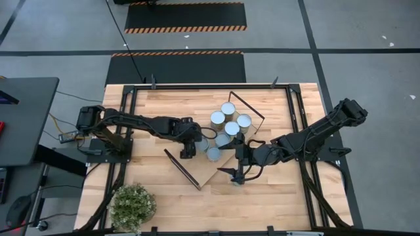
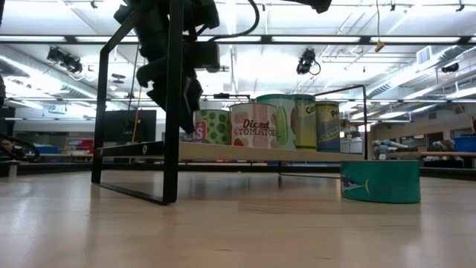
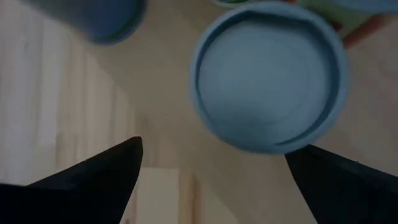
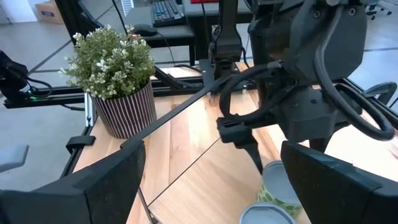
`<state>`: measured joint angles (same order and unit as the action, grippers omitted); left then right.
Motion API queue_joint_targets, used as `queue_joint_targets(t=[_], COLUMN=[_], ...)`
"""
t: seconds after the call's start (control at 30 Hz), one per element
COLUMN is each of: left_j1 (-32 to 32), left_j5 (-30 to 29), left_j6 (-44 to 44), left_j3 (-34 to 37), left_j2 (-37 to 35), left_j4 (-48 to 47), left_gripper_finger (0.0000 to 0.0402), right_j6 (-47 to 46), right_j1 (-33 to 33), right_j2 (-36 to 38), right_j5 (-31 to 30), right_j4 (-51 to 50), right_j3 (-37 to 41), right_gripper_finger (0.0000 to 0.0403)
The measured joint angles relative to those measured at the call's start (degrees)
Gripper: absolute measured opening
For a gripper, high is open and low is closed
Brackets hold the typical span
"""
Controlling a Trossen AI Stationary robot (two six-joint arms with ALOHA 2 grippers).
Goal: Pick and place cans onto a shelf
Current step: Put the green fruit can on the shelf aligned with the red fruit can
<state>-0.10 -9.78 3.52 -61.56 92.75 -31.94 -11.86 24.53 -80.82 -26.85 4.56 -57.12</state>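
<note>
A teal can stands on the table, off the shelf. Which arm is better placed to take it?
Probably the right: the right gripper hangs open off the shelf, near the teal can. The left gripper is open over a can on the shelf.

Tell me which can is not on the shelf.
The squat teal can stands on the tabletop beside the shelf; the other cans, like the diced-tomato can, stand up on the board.

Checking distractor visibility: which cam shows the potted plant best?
Right wrist view: the potted plant shows whole, with flowers and striped pot. High view shows only its top. The low and left wrist views miss it.
</note>
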Motion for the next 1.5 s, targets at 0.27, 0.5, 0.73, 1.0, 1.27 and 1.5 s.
queue_joint_targets(t=[0.27, 0.5, 0.73, 1.0, 1.27, 1.5], left_j1=[0.05, 0.05, -0.07, 0.24, 0.27, 0.25], left_j5=[-1.57, -2.03, -2.74, -2.72, -3.13, -7.39], left_j6=[-3.12, -2.91, -2.04, -1.35, 0.0, 0.73], left_j3=[0.0, 0.02, 0.02, 0.02, 0.02, 0.07], left_j2=[0.02, 0.02, 0.09, 0.09, 0.31, 0.37], left_j4=[-5.77, -6.71, -5.47, -5.85, -3.92, 1.04], left_gripper_finger=[0.04, 0.04, 0.04, 0.04, 0.04, 0.04], right_j6=[0.0, 0.0, -0.02, 0.0, 0.0, 1.45], right_j1=[0.0, 0.0, 0.0, 0.0, 0.0, -0.2], right_j2=[0.0, 0.0, 0.0, 0.0, 0.0, -0.01], right_j5=[0.0, 0.0, 0.0, 0.0, 0.0, -0.02], right_j4=[0.13, 0.13, 0.12, 0.11, 0.11, 3.29], right_j3=[0.0, -0.02, -0.02, -0.02, -0.03, -0.09], right_gripper_finger=[0.0382, 0.0382, 0.0382, 0.0381, 0.0381, 0.0381])
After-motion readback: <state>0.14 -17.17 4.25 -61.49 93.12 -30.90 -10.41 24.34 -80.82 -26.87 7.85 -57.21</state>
